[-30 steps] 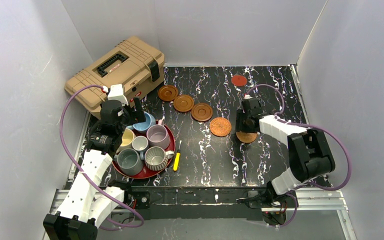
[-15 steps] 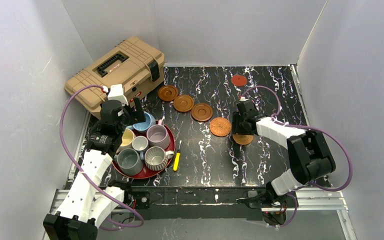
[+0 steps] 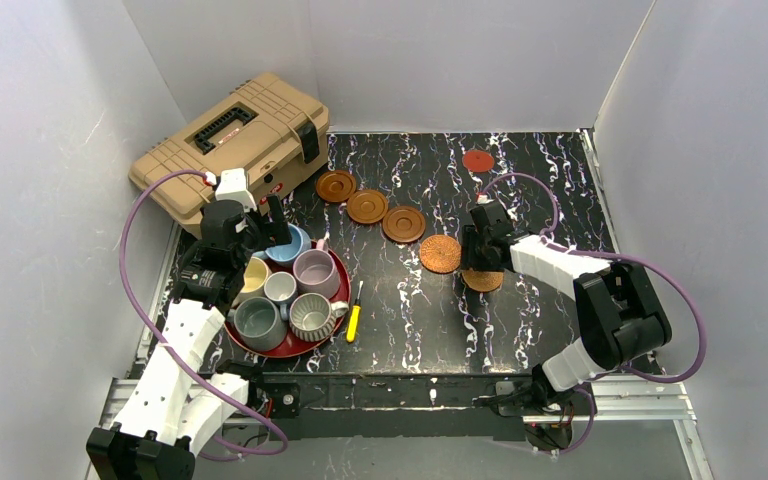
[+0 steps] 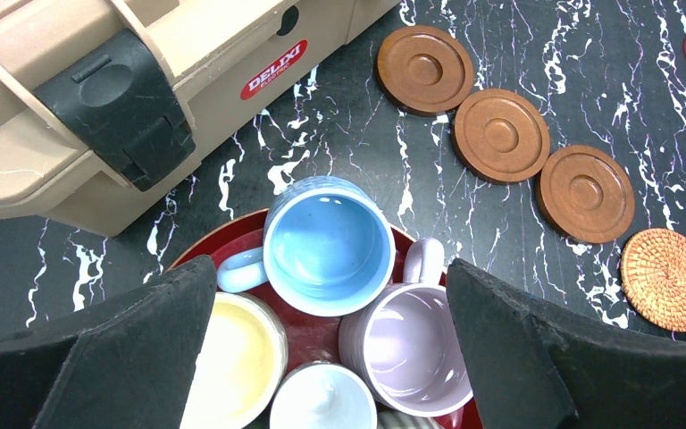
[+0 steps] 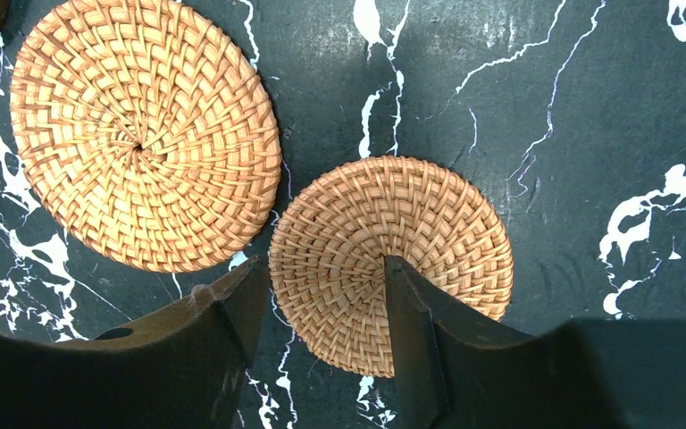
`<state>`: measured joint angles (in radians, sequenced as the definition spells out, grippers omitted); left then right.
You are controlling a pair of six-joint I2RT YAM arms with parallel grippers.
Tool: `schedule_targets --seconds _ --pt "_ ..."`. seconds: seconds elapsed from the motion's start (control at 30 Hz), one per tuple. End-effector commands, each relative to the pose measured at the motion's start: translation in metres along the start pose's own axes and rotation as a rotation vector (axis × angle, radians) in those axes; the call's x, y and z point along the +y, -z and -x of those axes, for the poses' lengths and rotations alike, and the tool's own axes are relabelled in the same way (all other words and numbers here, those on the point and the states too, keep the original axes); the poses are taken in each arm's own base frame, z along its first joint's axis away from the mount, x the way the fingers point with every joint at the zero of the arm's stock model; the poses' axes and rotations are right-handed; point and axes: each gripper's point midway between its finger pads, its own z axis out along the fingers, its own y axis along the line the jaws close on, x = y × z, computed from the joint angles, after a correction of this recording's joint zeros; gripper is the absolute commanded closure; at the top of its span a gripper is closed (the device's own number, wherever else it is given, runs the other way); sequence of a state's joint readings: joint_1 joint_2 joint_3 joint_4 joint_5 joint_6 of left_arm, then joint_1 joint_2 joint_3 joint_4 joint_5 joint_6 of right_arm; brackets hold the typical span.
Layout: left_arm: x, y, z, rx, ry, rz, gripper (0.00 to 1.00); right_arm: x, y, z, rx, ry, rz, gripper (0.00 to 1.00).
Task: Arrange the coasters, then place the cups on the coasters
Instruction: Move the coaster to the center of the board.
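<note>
Six cups (image 3: 280, 287) on red tray (image 3: 291, 349)

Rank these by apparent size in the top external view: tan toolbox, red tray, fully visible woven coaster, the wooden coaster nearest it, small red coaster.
1. tan toolbox
2. red tray
3. woven coaster and wooden coaster: they look about equal, so they share a place
4. small red coaster
</note>
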<state>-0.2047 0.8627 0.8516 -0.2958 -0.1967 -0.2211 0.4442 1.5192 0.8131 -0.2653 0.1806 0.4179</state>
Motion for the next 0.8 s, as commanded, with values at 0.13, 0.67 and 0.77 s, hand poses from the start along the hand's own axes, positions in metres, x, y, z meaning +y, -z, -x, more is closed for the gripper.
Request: schedule_targets --seconds 0.13,0.67,0.77 --pt "0.0 0.003 0.008 -0.015 0.006 -0.002 0.01 -0.002 0.003 -0.04 0.129 -0.004 -0.006 0.41" --pt "0.0 0.003 0.008 -0.014 0.003 0.0 0.01 -0.002 0.007 -0.024 0.082 -0.01 -0.025 0.38" --pt "0.0 0.003 0.008 -0.014 0.003 0.0 0.01 -0.001 0.01 -0.017 0.063 -0.011 -0.03 0.37"
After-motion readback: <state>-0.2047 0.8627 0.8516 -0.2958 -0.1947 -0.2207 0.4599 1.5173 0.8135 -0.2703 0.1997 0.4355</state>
